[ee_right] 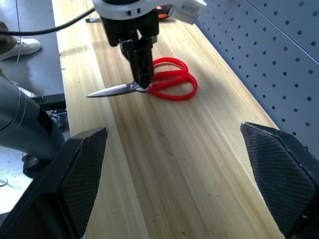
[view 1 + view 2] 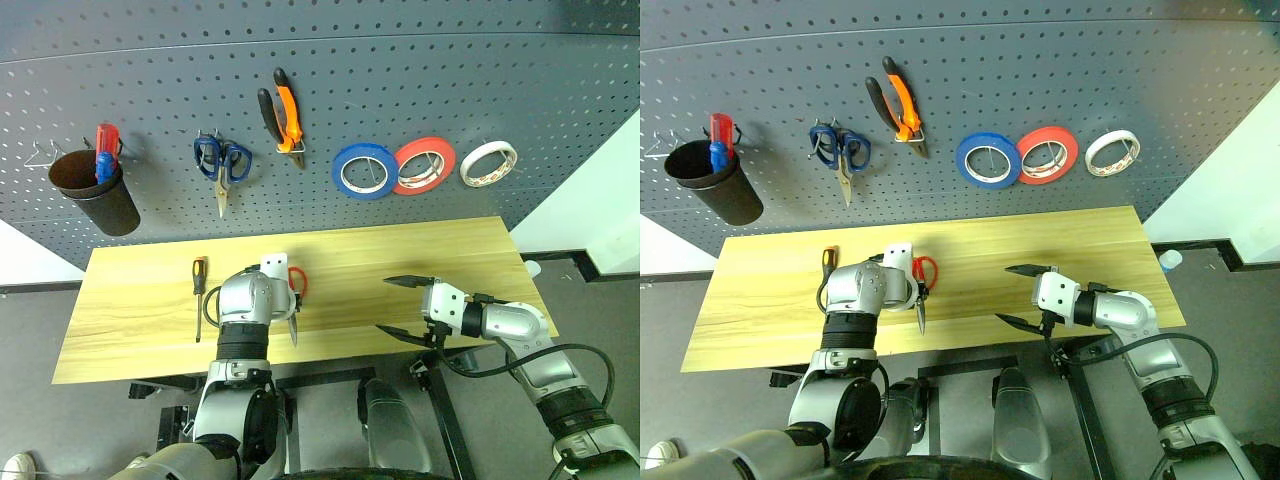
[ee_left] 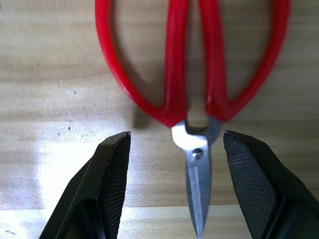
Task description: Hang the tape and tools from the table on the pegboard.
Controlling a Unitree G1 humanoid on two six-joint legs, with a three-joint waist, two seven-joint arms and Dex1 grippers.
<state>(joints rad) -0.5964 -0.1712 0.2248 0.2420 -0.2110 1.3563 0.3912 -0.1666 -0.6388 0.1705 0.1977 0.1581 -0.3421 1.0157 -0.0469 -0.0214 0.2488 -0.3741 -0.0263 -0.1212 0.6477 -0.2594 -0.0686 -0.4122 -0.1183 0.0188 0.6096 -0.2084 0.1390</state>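
Observation:
Red-handled scissors (image 3: 189, 59) lie flat on the pale wood table (image 2: 440, 250), blade toward the front edge. My left gripper (image 3: 175, 135) points down over them, open, one finger on each side of the pivot without touching. My right gripper (image 2: 405, 308) hovers open and empty over the table's front right. A slim screwdriver (image 2: 198, 282) lies on the table left of my left hand. On the pegboard (image 2: 420, 80) hang the orange-and-black pliers (image 2: 283, 115) and the cream-white tape (image 2: 489, 164).
Also on the pegboard are a black cup (image 2: 95, 195) holding red-and-blue screwdrivers, blue-handled scissors (image 2: 222, 165), a blue roll (image 2: 364, 170) and a red-orange roll (image 2: 424, 165). Bare tabletop lies between my two grippers.

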